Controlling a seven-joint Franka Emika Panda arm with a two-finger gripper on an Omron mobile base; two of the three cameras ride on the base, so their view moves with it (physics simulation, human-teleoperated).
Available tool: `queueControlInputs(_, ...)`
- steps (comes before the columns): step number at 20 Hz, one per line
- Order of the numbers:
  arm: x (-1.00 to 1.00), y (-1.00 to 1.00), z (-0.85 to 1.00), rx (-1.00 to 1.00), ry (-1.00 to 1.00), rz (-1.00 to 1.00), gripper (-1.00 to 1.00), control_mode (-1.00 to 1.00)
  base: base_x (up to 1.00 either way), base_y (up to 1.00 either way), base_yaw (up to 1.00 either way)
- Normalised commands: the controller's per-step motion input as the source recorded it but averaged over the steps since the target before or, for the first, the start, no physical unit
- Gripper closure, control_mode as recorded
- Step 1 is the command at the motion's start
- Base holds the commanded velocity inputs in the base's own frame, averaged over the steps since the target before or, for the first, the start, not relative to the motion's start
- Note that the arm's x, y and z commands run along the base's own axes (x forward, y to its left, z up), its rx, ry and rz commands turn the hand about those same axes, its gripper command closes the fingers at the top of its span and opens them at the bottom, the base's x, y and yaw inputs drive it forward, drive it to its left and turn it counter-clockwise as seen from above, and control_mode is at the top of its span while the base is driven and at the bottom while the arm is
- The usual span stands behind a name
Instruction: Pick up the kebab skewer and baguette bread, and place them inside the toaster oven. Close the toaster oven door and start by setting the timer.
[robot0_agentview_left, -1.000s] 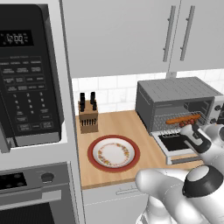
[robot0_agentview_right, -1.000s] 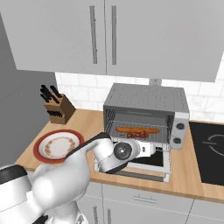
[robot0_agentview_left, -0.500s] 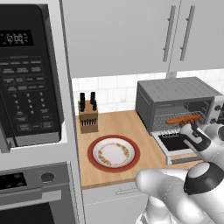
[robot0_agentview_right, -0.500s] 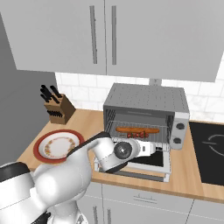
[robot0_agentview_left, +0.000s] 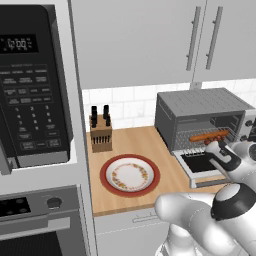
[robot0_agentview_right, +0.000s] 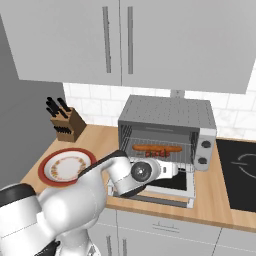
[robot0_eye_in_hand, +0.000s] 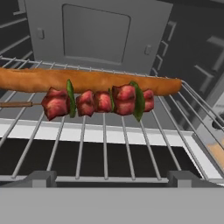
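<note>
Before the toaster oven (robot0_agentview_right: 167, 132), jaws spread wide, empty, facing kebab skewer (robot0_eye_in_hand: 94, 103) and baguette bread (robot0_eye_in_hand: 87, 80) on rack.

I see a wood counter (robot0_agentview_left: 145, 150) under grey wall cabinets (robot0_agentview_right: 125, 40) and a white tile backsplash (robot0_agentview_left: 125, 107). A black microwave (robot0_agentview_left: 35, 85) sits above an oven (robot0_agentview_left: 30, 220) at left. A knife block (robot0_agentview_right: 67, 125) stands near a red-rimmed plate (robot0_agentview_left: 130, 175); a black cooktop (robot0_agentview_right: 240, 172) lies right.
</note>
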Motion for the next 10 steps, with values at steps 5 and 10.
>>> queueControlInputs(5, 0.08, 0.0, 0.0, 0.0, 0.0, 0.0, -1.0, -1.0, 0.0, 0.0, 0.0)
queueControlInputs(10, 0.09, 0.01, -0.02, 0.0, 0.0, 0.0, -1.0, -1.0, 0.0, 0.0, 0.0)
